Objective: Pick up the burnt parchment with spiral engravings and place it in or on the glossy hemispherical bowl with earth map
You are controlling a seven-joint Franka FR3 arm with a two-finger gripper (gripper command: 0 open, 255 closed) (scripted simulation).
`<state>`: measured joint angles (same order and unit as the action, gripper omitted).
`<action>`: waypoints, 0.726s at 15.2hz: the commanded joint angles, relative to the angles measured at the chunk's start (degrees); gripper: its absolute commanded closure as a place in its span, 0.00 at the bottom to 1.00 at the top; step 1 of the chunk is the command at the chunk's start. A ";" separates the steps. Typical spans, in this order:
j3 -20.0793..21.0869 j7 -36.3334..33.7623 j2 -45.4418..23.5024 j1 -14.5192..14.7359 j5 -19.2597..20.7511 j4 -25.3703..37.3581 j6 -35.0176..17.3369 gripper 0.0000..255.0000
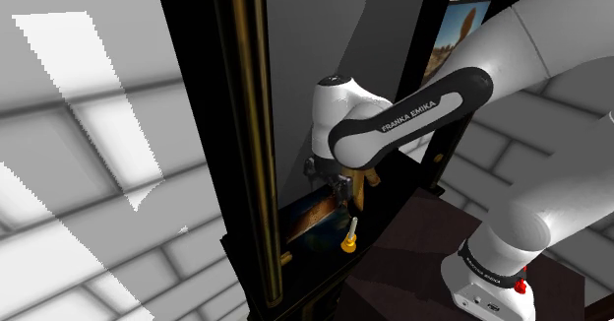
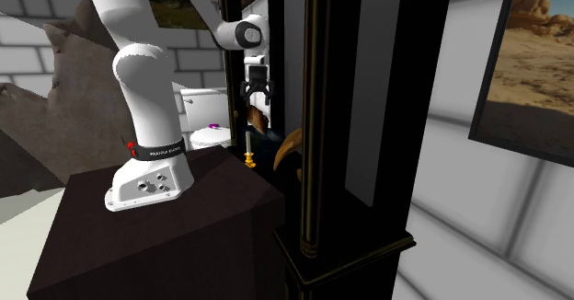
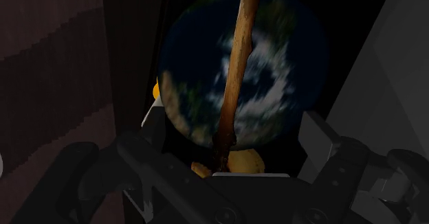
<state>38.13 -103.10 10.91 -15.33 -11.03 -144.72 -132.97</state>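
The pincer stands released, its fingers spread wide. The brown parchment runs edge-on out from between them, touching neither as far as I can see, and lies across the earth-map bowl just beyond the fingertips. Pick-up and carry look done; what seems left is the parchment settling in the bowl

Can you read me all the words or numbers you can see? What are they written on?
"FRANKA EMIKA": white letters on the arm's black forearm band, in the shoulder view.
Small white lettering on the dark ring at the arm's base: too small to read.
No words or numbers can be seen on the earth-map bowl or the brown parchment.
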 commanded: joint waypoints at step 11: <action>-1.66 1.69 4.79 0.72 -1.95 3.01 7.42 0.00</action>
